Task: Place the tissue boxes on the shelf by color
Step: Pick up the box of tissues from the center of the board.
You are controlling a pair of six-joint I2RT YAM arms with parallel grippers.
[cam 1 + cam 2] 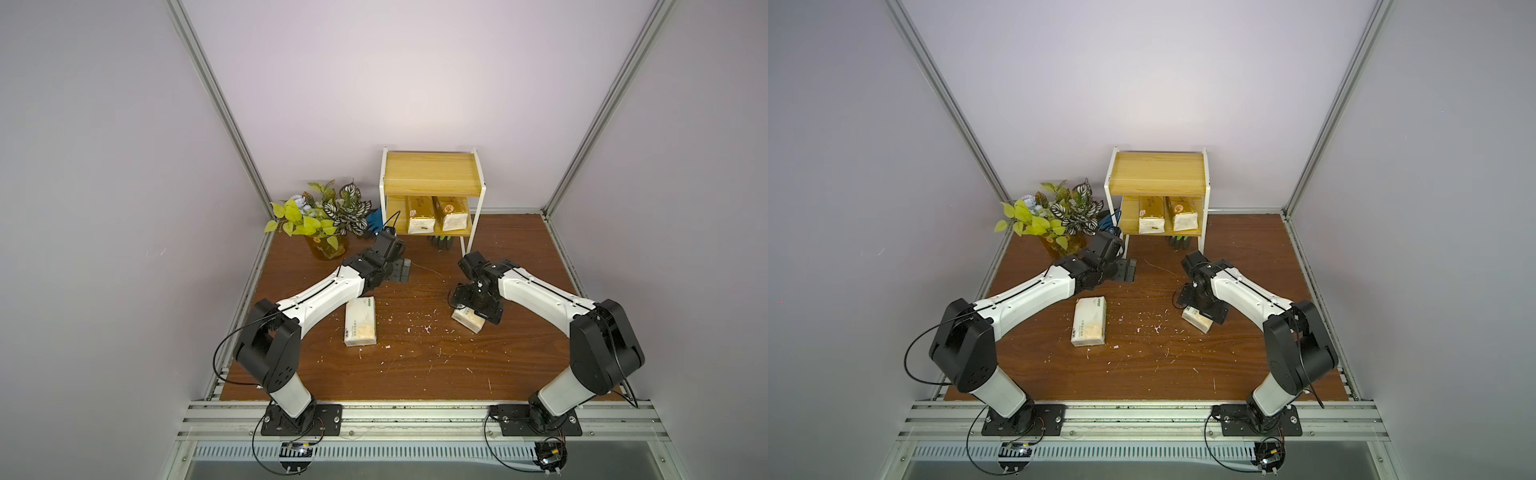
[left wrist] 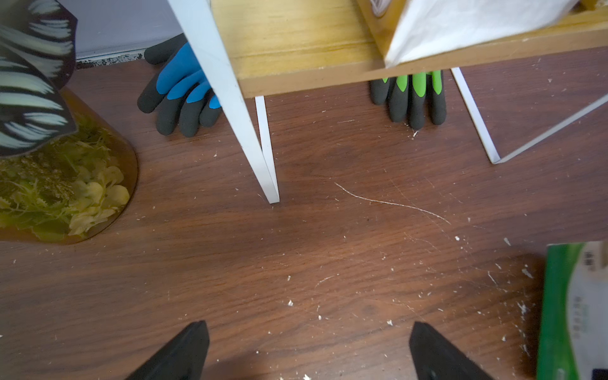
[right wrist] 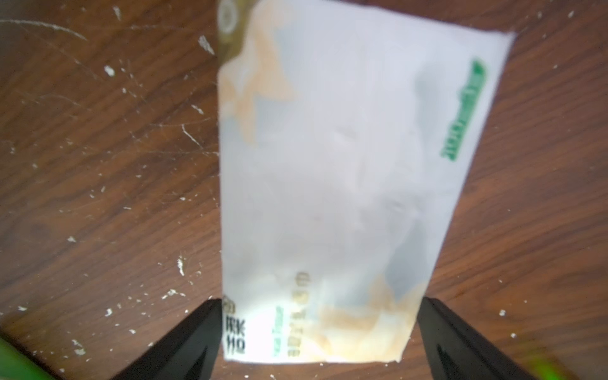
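Done: both gold boxes (image 1: pixel 419 218) on lower board of shelf (image 1: pixel 432 174) | Outstanding: two white boxes (image 1: pixel 360 322) on desk (image 1: pixel 415 374) — top board bare | Grip: right fingers (image 3: pixel 190 342) apart, astride one; left fingers (image 2: pixel 184 352) apart, empty.

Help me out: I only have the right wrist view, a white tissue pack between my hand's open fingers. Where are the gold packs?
Observer: A gold pack and a second gold pack lie side by side on the shelf's lower board.
Operator: Anything above them?
Observer: No, the top board holds nothing.
Operator: And the fourth one?
Observer: The other white pack lies flat on the table, clear of the left hand.
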